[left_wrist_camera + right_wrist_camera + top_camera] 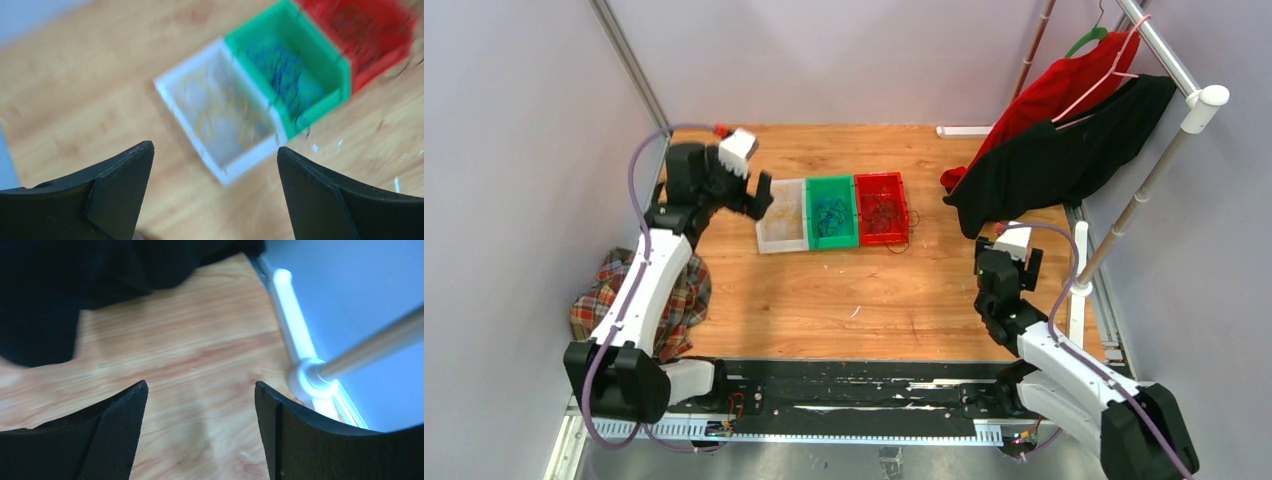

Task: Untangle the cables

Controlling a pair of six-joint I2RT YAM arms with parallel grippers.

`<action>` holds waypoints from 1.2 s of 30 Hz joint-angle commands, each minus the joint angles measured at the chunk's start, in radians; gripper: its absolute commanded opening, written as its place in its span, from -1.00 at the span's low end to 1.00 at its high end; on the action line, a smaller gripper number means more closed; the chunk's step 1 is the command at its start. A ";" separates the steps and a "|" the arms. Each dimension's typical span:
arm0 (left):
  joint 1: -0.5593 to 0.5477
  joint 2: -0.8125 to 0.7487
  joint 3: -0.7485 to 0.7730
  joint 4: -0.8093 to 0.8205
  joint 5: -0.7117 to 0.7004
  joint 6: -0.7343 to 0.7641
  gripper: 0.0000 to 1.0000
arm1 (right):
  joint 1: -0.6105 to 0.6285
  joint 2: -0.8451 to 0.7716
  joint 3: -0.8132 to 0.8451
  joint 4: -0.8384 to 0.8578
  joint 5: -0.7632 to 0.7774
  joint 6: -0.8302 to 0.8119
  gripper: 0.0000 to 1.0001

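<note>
2 white-and-black arms point(649, 285), black joints, thin purple cables point(634, 170), black wedge-shaped tool fingers point(125, 190), textured pads point(120, 440)

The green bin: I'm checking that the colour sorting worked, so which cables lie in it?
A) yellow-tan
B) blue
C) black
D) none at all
B: in the left wrist view the green bin holds the blue cables, while the yellow-tan cables lie in the white bin beside it.

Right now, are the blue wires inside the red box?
No, the blue wires lie in the green bin, the middle one of the row.
</note>
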 commanded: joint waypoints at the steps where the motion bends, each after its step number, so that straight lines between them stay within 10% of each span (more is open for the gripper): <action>1: 0.115 -0.087 -0.351 0.282 0.040 -0.084 0.96 | -0.154 0.031 -0.064 0.206 0.030 0.002 0.55; 12: 0.216 -0.092 -0.972 1.110 -0.041 -0.153 0.96 | -0.302 0.317 -0.127 0.614 -0.027 -0.012 0.56; 21: 0.218 0.078 -1.101 1.631 -0.063 -0.268 0.96 | -0.304 0.392 -0.160 0.770 -0.195 -0.111 0.56; 24: 0.201 0.024 -1.103 1.521 -0.085 -0.224 0.96 | -0.303 0.421 -0.199 0.867 -0.374 -0.181 0.56; 27: 0.174 0.172 -1.188 1.879 -0.111 -0.245 0.96 | -0.300 0.625 -0.202 1.138 -0.440 -0.260 0.58; 31: 0.173 0.071 -1.081 1.509 -0.149 -0.209 0.96 | -0.351 0.522 -0.070 0.700 -0.458 -0.144 0.58; 36: 0.167 0.101 -1.081 1.551 -0.127 -0.212 0.96 | -0.379 0.545 -0.090 0.780 -0.495 -0.155 0.59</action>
